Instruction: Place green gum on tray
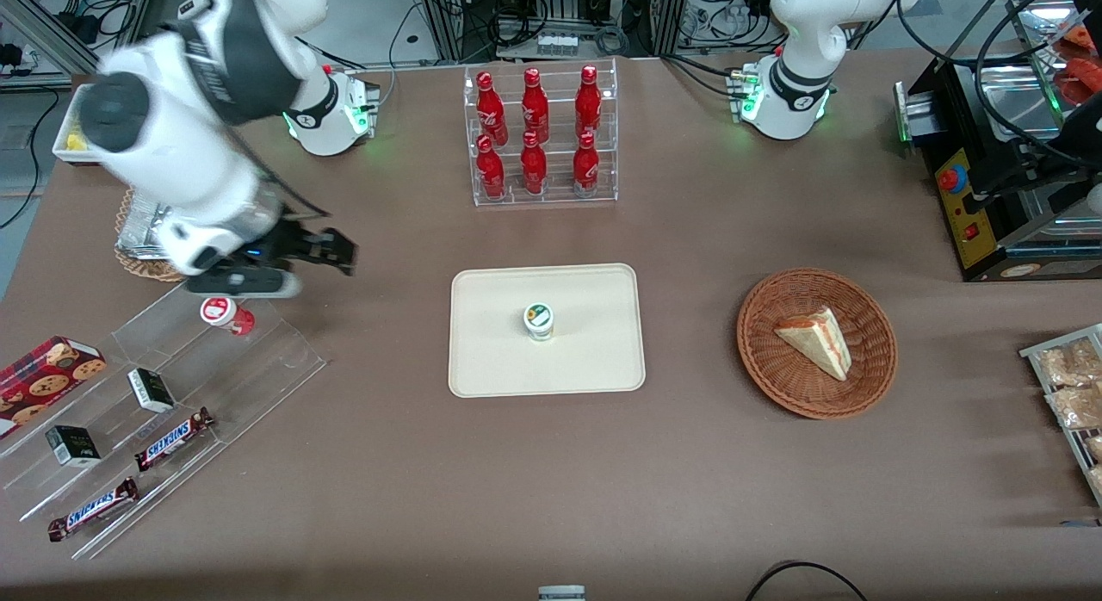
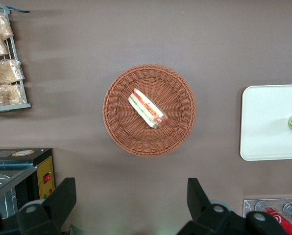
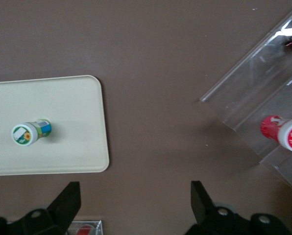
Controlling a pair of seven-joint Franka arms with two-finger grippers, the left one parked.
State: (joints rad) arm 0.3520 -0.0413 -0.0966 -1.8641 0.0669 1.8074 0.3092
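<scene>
The green gum stood upright near the middle of the cream tray, at the centre of the front frame, its white lid with the green-orange mark facing up — so the placing looked done. The gripper hung in the left part of that frame, well apart from the tray and above the clear acrylic display stand, its fingers spread and empty; the wrist view showed both fingers wide with only bare bench between them. That pose read as a release and pull-away. Just beneath it on the stand stood the red gum bottle, untouched. The wicker basket with its sandwich wedge sat toward the parked arm's end.
</scene>
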